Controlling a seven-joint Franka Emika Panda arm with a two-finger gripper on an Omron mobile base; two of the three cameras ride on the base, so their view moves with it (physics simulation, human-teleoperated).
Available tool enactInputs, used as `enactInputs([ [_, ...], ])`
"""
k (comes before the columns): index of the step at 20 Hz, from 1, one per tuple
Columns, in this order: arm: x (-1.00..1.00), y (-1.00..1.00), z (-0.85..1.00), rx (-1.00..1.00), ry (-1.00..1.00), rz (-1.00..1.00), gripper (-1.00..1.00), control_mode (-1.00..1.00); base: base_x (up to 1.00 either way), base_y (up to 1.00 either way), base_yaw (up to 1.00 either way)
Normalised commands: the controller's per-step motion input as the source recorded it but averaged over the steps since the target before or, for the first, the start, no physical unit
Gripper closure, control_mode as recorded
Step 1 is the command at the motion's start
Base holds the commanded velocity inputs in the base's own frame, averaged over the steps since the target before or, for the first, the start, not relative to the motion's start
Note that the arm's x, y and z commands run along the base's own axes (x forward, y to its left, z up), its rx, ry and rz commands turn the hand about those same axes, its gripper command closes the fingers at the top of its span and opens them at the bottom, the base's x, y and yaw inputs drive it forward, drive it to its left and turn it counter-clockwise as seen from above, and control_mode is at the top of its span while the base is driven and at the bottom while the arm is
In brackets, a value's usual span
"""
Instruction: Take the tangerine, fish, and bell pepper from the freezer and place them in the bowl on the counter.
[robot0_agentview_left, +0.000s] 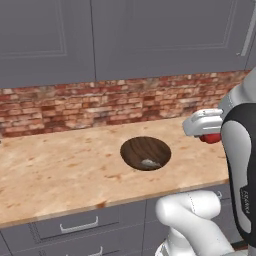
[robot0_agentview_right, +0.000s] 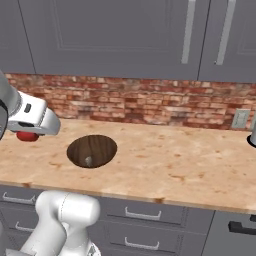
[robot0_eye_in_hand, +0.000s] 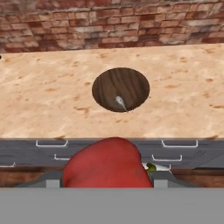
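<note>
The gripper (robot0_eye_in_hand: 107, 186) is closed on the red bell pepper (robot0_eye_in_hand: 105, 164), carried above the counter's (robot0_agentview_left: 60, 170) front edge — short of the wooden bowl (robot0_eye_in_hand: 120, 89), which holds a small grey fish (robot0_eye_in_hand: 120, 103) — so next: reach forward over the bowl and release.

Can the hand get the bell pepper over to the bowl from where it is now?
Probably yes. The hand is shut on the bell pepper, raised beside the bowl, and the counter between them looks bare. A small pale thing lies in the bowl, leaving room.
</note>
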Motion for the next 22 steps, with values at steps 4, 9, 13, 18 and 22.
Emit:
enactInputs([
  [4, 0.00, 0.00, 0.00, 0.00, 0.00, 0.00, 1.00, 1.00, 0.13, -0.11, 0.00],
  [9, 0.00, 0.00, 0.00, 0.00, 0.00, 0.00, 1.00, 1.00, 0.14, -0.10, 0.00],
  [13, 0.00, 0.00, 0.00, 0.00, 0.00, 0.00, 1.00, 1.00, 0.06, -0.09, 0.00],
  [18, 0.00, 0.00, 0.00, 0.00, 0.00, 0.00, 1.00, 1.00, 0.00, -0.05, 0.00],
  [22, 0.00, 0.00, 0.00, 0.00, 0.00, 0.00, 1.00, 1.00, -0.13, -0.12, 0.00],
])
